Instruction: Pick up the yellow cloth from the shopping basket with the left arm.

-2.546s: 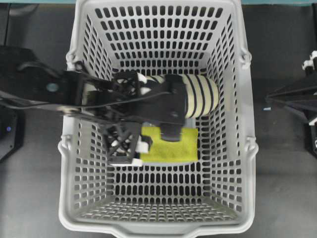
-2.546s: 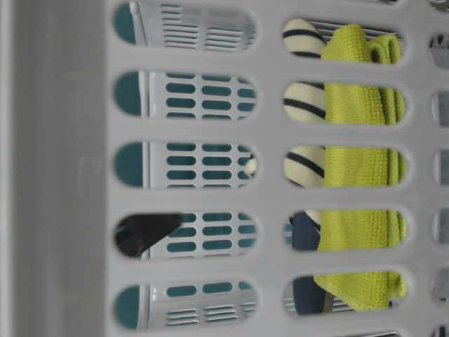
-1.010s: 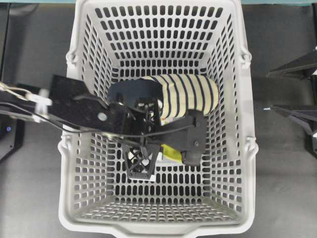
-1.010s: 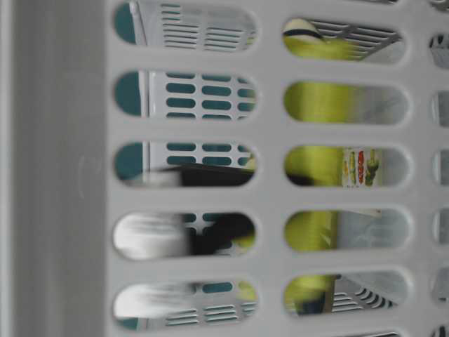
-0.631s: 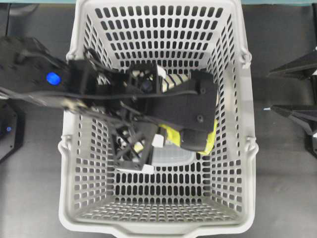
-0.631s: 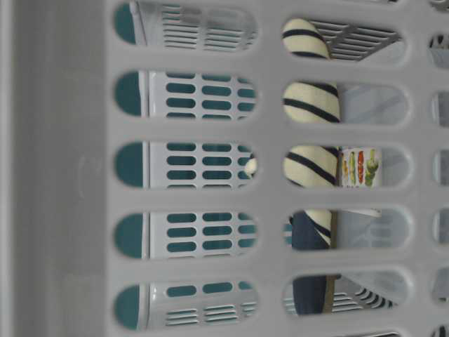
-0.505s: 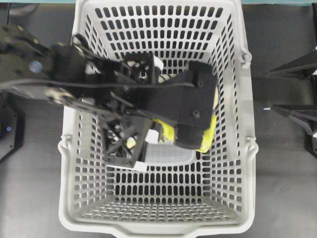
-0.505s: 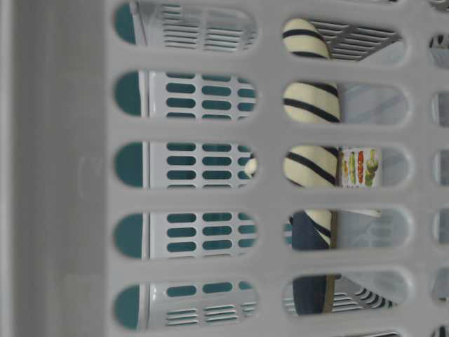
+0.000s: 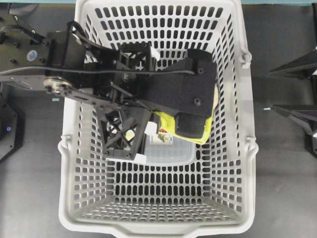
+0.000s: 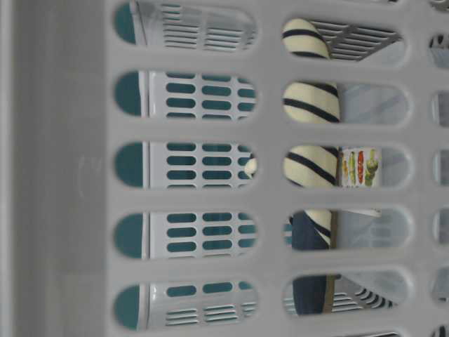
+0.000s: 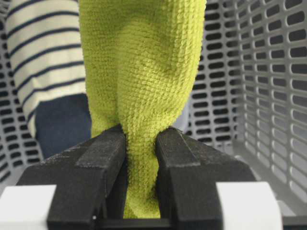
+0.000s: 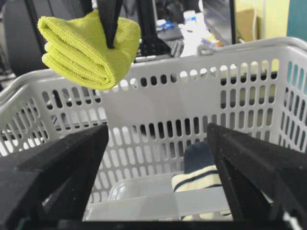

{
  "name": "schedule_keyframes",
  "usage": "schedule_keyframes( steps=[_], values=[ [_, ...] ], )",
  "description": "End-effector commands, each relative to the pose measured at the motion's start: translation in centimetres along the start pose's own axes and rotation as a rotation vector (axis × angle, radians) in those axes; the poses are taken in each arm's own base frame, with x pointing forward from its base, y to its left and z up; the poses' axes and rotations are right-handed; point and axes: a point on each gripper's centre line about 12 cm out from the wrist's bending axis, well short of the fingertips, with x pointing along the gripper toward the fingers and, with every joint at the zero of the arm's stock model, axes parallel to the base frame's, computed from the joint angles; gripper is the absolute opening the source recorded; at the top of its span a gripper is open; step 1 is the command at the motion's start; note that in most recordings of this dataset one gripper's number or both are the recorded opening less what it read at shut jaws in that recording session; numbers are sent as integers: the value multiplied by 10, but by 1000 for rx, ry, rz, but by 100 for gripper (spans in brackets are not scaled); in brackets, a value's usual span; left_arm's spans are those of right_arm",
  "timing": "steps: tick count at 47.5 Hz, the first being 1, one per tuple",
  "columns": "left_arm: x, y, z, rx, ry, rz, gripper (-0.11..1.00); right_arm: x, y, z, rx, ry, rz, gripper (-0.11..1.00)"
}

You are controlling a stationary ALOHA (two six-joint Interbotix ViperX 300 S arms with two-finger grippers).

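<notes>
Right wrist view shows the yellow cloth (image 12: 88, 45) folded and hanging above the shopping basket (image 12: 249, 62) rim, clamped between the left gripper (image 11: 140, 143) jaws. Lifting looks essentially done. The right gripper (image 12: 158, 158) jaws stand apart, empty.

yellow cloth (image 9: 208, 130): overhead, your left arm (image 9: 163, 89) hides most.
slipper (image 10: 309, 133): you see much of it in the left wrist view.
</notes>
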Motion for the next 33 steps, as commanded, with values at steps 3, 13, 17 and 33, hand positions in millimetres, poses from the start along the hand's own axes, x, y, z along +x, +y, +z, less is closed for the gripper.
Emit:
schedule_keyframes(
  steps=[3, 13, 17, 33],
  values=[
    [-14, 1, 4, -2, -40, 6, 13, 1, 0, 4, 1, -12, -1, 79],
    [-14, 1, 4, -2, -40, 6, 13, 1, 0, 5, 1, -15, 0, 79],
    [-13, 1, 4, -2, -38, 6, 13, 1, 0, 4, 1, -14, 0, 79],
    [-12, 2, 4, -3, -35, 7, 13, 0, 0, 2, 0, -8, -1, 79]
  ],
)
